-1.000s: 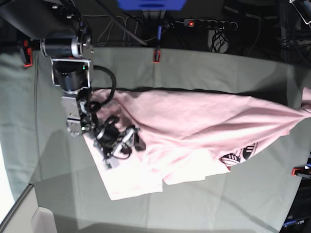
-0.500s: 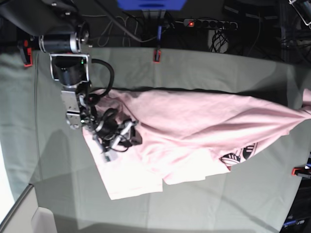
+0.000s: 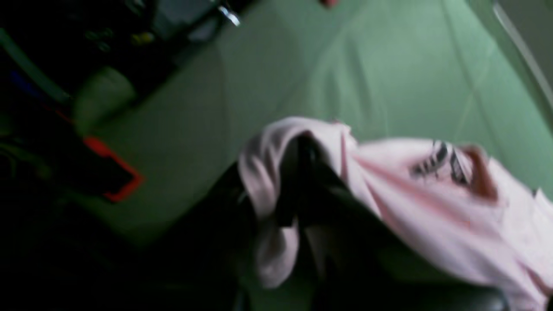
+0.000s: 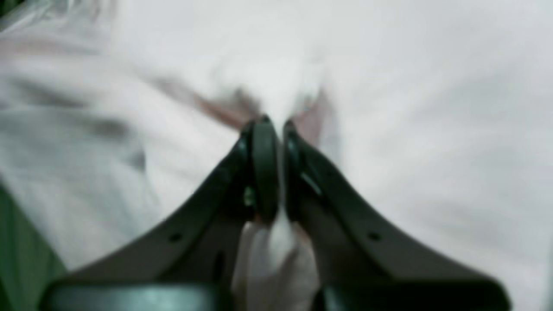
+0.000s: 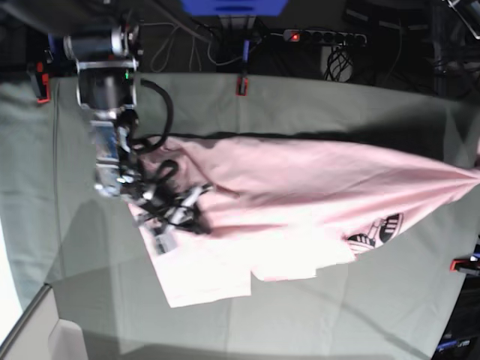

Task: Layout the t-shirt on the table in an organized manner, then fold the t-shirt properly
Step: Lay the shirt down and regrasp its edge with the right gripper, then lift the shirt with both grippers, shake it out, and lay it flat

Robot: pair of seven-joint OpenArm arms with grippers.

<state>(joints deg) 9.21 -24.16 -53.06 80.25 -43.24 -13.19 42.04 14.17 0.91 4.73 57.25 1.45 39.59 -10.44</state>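
The pale pink t-shirt (image 5: 300, 187) lies stretched across the table (image 5: 337, 105), its black lettering near the lower right. My right gripper (image 5: 196, 216) is at the shirt's left end. The right wrist view shows that gripper (image 4: 275, 127) shut on a pinched fold of the t-shirt (image 4: 410, 108). The shirt's right end runs taut to the base view's right edge, where my left arm is out of frame. In the blurred left wrist view my left gripper (image 3: 302, 151) is shut, with the t-shirt (image 3: 432, 207) bunched around its dark fingers above the table (image 3: 389, 65).
Red-and-black clamps grip the table at the far edge (image 5: 241, 85), the far left corner (image 5: 42, 86) and the right edge (image 5: 461, 264); another clamp (image 3: 114, 177) shows near my left gripper. A power strip (image 5: 322, 36) and cables lie behind the table.
My right gripper has closed onto a fold of the t-shirt and its arm has shifted slightly left. The shirt now lies tauter, and its lettering has slid right.
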